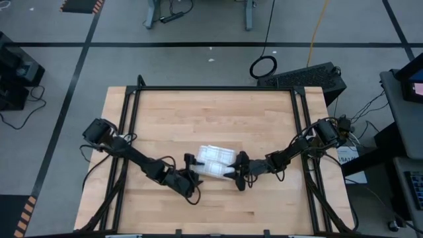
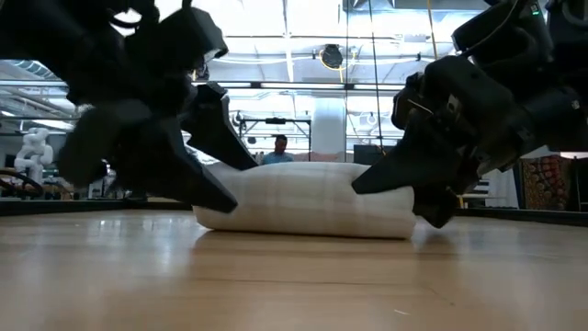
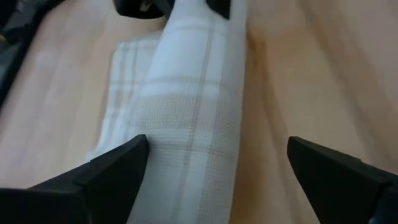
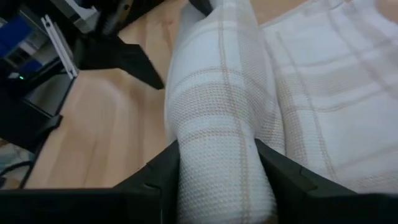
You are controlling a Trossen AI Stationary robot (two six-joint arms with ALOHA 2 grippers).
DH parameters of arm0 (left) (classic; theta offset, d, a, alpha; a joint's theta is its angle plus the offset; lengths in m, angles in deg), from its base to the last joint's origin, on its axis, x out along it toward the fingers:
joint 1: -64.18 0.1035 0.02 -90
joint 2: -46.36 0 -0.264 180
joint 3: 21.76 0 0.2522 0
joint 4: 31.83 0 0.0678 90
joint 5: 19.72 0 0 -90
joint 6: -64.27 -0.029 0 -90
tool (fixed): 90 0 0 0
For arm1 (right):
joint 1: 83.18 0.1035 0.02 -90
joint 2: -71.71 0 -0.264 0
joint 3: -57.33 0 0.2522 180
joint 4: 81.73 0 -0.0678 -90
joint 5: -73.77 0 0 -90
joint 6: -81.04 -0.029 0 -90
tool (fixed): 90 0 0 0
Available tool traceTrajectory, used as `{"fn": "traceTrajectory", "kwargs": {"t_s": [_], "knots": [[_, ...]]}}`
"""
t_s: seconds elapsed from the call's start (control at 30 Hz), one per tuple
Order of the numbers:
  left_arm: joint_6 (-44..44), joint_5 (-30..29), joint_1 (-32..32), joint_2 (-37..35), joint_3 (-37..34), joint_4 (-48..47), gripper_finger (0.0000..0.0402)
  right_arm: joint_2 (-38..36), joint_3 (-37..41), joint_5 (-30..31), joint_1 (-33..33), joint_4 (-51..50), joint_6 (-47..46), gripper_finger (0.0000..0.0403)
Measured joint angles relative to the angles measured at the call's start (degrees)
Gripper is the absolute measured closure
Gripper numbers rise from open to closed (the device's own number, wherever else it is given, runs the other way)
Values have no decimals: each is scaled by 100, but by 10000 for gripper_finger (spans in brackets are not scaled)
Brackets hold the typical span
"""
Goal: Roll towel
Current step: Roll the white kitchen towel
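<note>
There is one towel (image 1: 215, 161) here, white with a faint tan grid, and it sits near the middle of the wooden table (image 1: 211, 109), a little toward the front edge. Most of it is already wound into a plump roll lying crosswise between the two arms, with a flat flap not yet rolled spread on the table beside it, on the far side from the front edge. The right gripper (image 4: 219, 163) has its jaws closed around its end of the roll, the cloth bulging snugly between the two dark fingers. The left gripper (image 3: 217, 163) sits at the opposite end with its jaws spread wide, one finger to each side of the roll and holding nothing; the cloth lies loose between them. From where I stand, the roll looks about two-thirds done, and the step in hand seems to be taking a fresh grip to turn it over the remaining flap. To do that well, I would say the left jaws should close on the roll itself, not just its outer layer, at the same depth as the right, and then both ends should turn together at an even pace, so the roll stays straight and tight instead of coning or slackening. Counted up: one towel, one table, two arms, two grippers.
</note>
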Motion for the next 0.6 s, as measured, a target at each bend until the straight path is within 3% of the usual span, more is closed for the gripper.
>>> {"fn": "traceTrajectory", "kwargs": {"t_s": [0.33, 0.6], "knots": [[-799, -514, -114, 59, 168, 35, 15, -2, 2, -339, 4, 13, -347, 248], [-778, -48, 147, 59, 168, -64, 15, 0, 2, -345, 6, 17, -393, 248]]}}
